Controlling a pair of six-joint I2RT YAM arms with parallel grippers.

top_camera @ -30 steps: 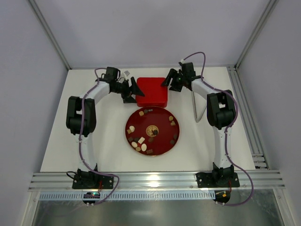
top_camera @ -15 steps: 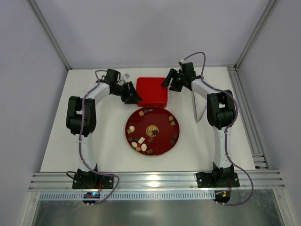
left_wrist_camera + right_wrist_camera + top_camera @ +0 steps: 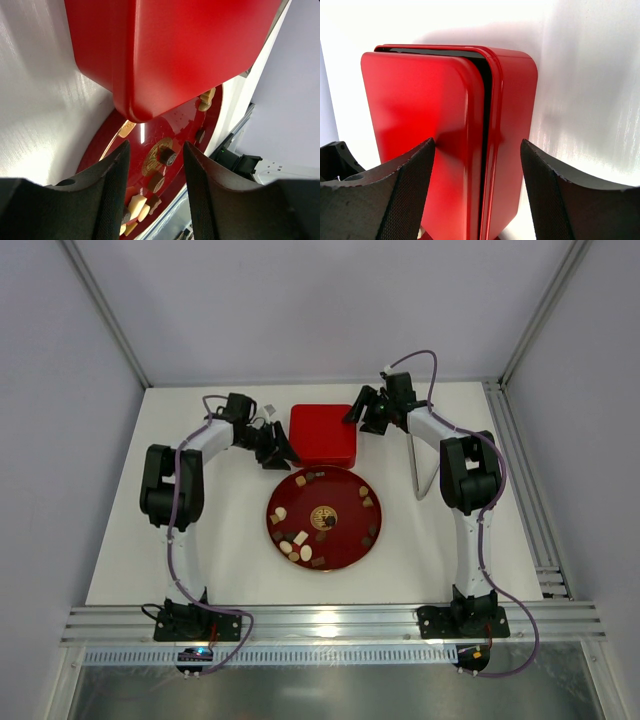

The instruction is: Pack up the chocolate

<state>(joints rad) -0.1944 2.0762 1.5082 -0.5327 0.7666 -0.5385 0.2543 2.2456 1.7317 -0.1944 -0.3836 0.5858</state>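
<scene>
The chocolate (image 3: pixel 298 545) is many small dark, light brown and cream pieces scattered on a round red plate (image 3: pixel 345 530) with a gold emblem at its centre. A red box (image 3: pixel 323 435) lies just behind the plate, its lid (image 3: pixel 425 115) slightly ajar on the base (image 3: pixel 514 100). My left gripper (image 3: pixel 279 450) is open and empty beside the box's left near corner. In the left wrist view (image 3: pixel 156 150) the box (image 3: pixel 175 45), the plate (image 3: pixel 187 117) and chocolate pieces (image 3: pixel 167 156) show between the fingers. My right gripper (image 3: pixel 358 414) is open at the box's far right corner, its jaws (image 3: pixel 477 145) either side of the lid's edge.
A thin bent grey rod lies on the white table beside the right arm. A metal rail (image 3: pixel 330 622) runs along the near edge, and a channel (image 3: pixel 520 480) along the right side. Walls close in the back and both sides.
My left gripper has moved down and slightly toward the near side, by the red box's left edge. The right gripper and the plate have stayed put.
</scene>
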